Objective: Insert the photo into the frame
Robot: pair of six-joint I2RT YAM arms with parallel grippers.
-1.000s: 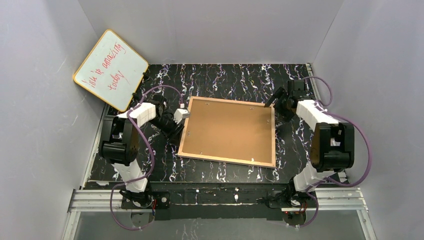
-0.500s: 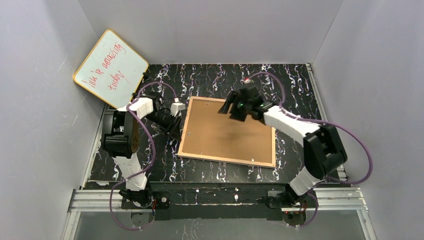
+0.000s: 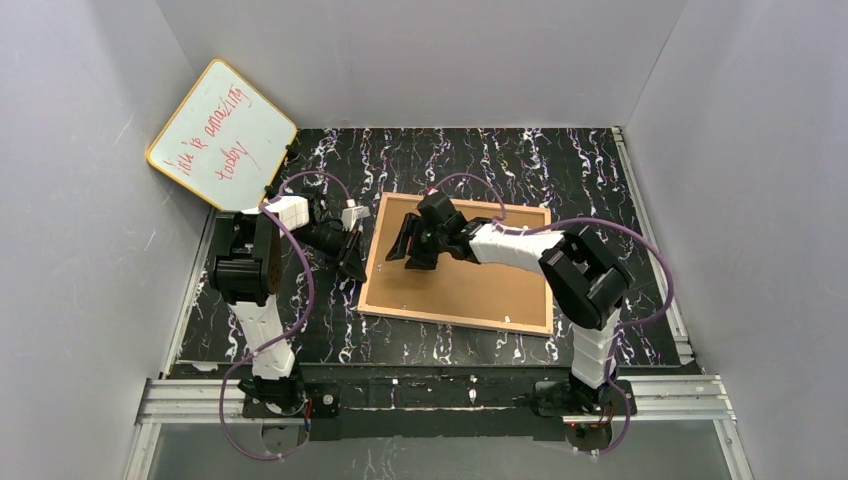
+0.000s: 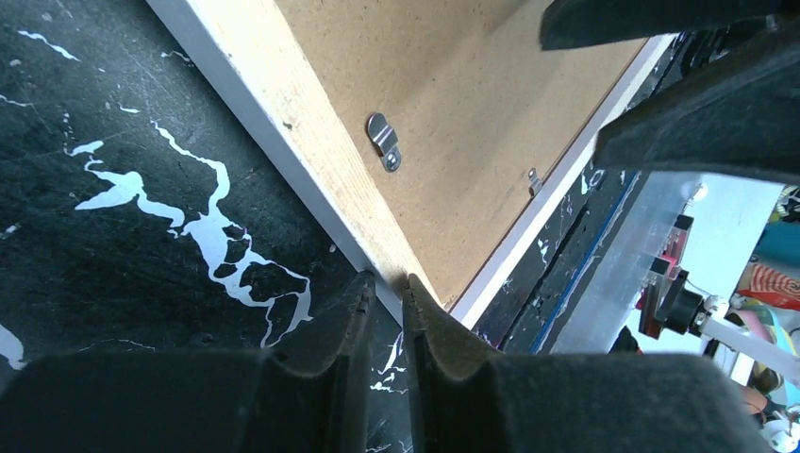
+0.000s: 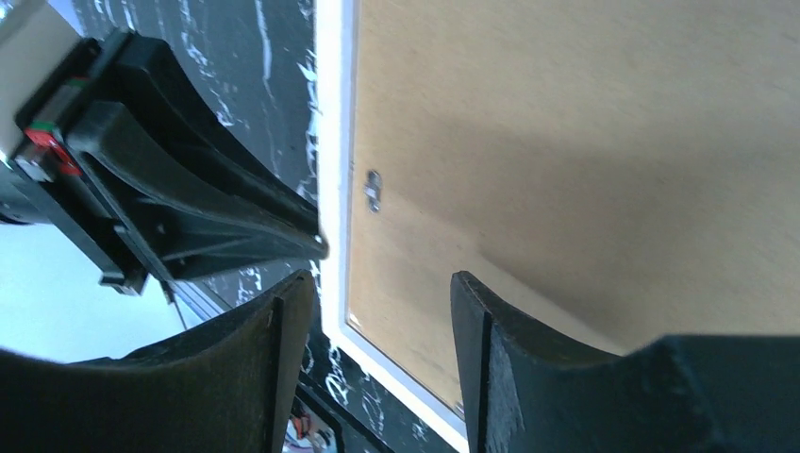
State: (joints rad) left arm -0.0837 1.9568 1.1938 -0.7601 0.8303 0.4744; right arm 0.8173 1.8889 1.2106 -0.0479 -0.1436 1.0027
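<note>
The frame (image 3: 452,318) lies back-up on the table, its tan wood rim around a brown backing board (image 3: 480,285). My left gripper (image 3: 358,268) is at the frame's left edge. In the left wrist view its nearly closed fingertips (image 4: 387,281) are at the rim's outer edge, with no rim between them. My right gripper (image 3: 405,255) reaches across and hovers over the board's left part. It is open (image 5: 377,278), with nothing between its fingers and the white rim (image 5: 332,142) below. The photo is out of view.
A yellow-rimmed whiteboard (image 3: 222,140) with red writing leans in the back left corner. Small metal turn clips (image 4: 382,142) sit along the frame's inner edge. The right arm stretches low over the frame's far side. Grey walls enclose the black marbled table (image 3: 450,160).
The right arm swung from the frame's far right corner across to its left part, its jaws narrowing somewhat. The left gripper's jaws closed beside the frame's left rim.
</note>
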